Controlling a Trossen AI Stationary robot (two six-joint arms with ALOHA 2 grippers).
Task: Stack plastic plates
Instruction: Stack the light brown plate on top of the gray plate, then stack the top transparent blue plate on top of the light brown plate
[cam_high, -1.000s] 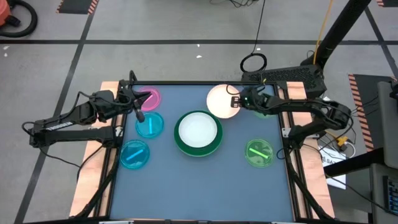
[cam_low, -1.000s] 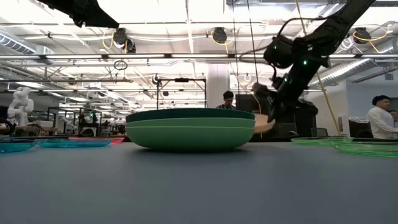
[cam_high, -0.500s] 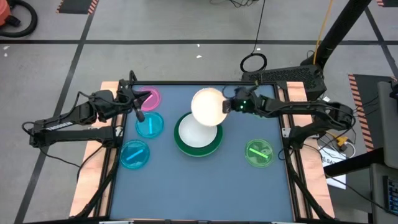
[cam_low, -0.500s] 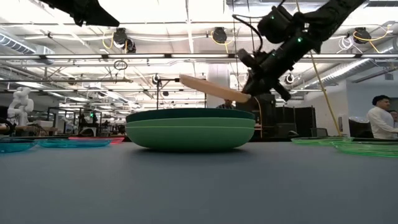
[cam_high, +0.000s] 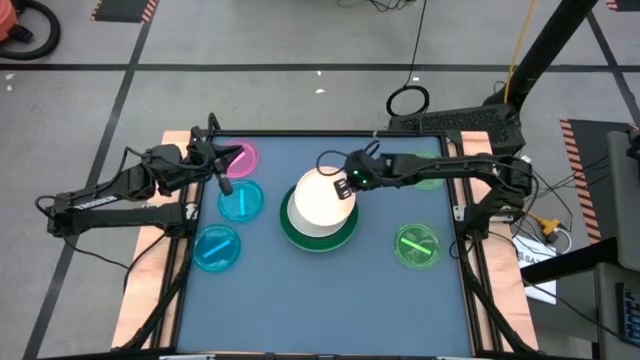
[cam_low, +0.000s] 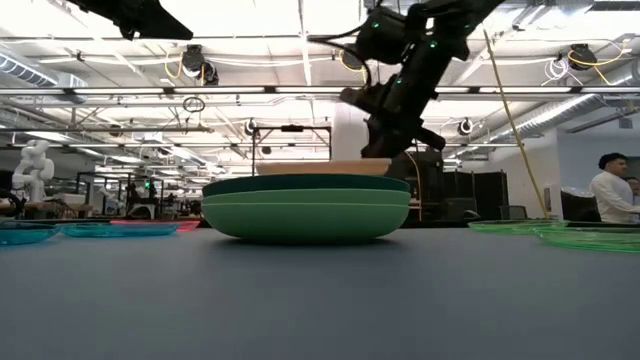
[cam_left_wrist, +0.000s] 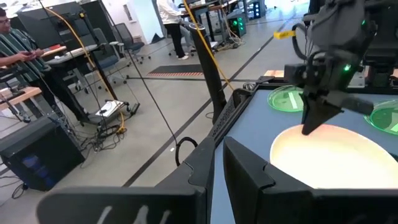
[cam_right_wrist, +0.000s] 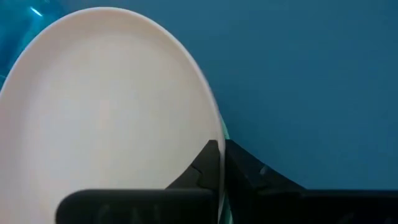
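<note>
Right claw (cam_high: 345, 183), arm reaching inward, pinches the cream plate (cam_high: 320, 198) level over the green stack (cam_high: 318, 238).

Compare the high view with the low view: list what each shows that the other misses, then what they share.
Only the high view shows the whole left arm waiting over the pink plate, two blue plates beside it, and the striped green plate in full. Only the low view shows the green stack's layered side profile, the cream plate lying level at its top, and people in the room behind. Both show the right pincer gripping the cream plate's rim over the stack.
</note>
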